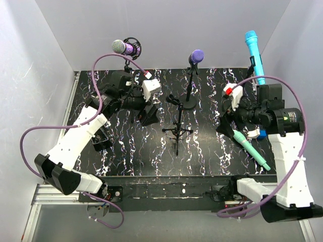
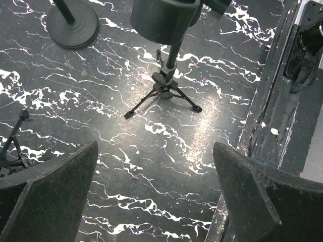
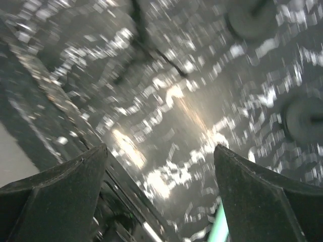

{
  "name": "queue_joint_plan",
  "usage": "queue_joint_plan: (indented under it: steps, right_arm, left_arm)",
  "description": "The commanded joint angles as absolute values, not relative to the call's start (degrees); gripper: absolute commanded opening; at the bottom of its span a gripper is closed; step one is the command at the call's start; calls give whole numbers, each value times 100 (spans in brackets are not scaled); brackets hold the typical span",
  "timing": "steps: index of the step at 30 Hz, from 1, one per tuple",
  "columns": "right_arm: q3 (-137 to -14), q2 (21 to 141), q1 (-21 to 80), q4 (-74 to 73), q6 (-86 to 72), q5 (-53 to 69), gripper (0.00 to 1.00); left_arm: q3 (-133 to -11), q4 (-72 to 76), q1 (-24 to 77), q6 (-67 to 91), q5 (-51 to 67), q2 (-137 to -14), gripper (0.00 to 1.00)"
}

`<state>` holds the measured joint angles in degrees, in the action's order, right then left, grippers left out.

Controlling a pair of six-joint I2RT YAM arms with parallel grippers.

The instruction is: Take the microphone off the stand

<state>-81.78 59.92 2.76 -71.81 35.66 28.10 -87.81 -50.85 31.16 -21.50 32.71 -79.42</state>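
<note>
A teal microphone (image 1: 251, 149) lies flat on the black marbled table (image 1: 126, 156), under my right arm; only a thin strip of this microphone (image 3: 219, 229) shows in the blurred right wrist view. The small tripod stand (image 1: 177, 128) in the middle has an empty clip (image 2: 166, 20). My right gripper (image 1: 224, 123) hovers open just left of the teal microphone, with nothing between its fingers (image 3: 160, 151). My left gripper (image 1: 146, 116) hangs open left of the tripod stand (image 2: 164, 91), also holding nothing (image 2: 155, 151).
A purple-headed microphone (image 1: 196, 56) stands on a round-base stand (image 1: 189, 104) at the back centre. A silver and purple microphone (image 1: 123, 47) sits at the back left, and a blue one (image 1: 254, 55) at the back right. White walls enclose the table.
</note>
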Motion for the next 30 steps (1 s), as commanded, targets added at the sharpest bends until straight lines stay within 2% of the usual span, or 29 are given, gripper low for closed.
queue_joint_plan:
  steps: [1, 5, 11, 24, 30]
  right_arm:
    - [-9112, 6485, 1254, -6804, 2244, 3981, 89]
    - [-9430, 6828, 1923, -6014, 1811, 4043, 86]
    - [-9588, 7277, 2706, -5107, 1653, 3481, 87]
    - [-9870, 8103, 3023, -4755, 1696, 3453, 86]
    - [-10037, 8481, 3094, -4895, 1898, 3595, 81]
  left_arm:
    - [-8500, -4721, 3138, -2118, 3305, -7797, 98]
    - [-8271, -4649, 3138, -2127, 3340, -7673, 97]
    - [-8236, -4808, 3138, -2083, 3217, -7559, 96]
    - [-7779, -4799, 3138, -2347, 3050, -7005, 96]
    - [-7445, -4615, 3138, -2592, 3383, -6865, 92]
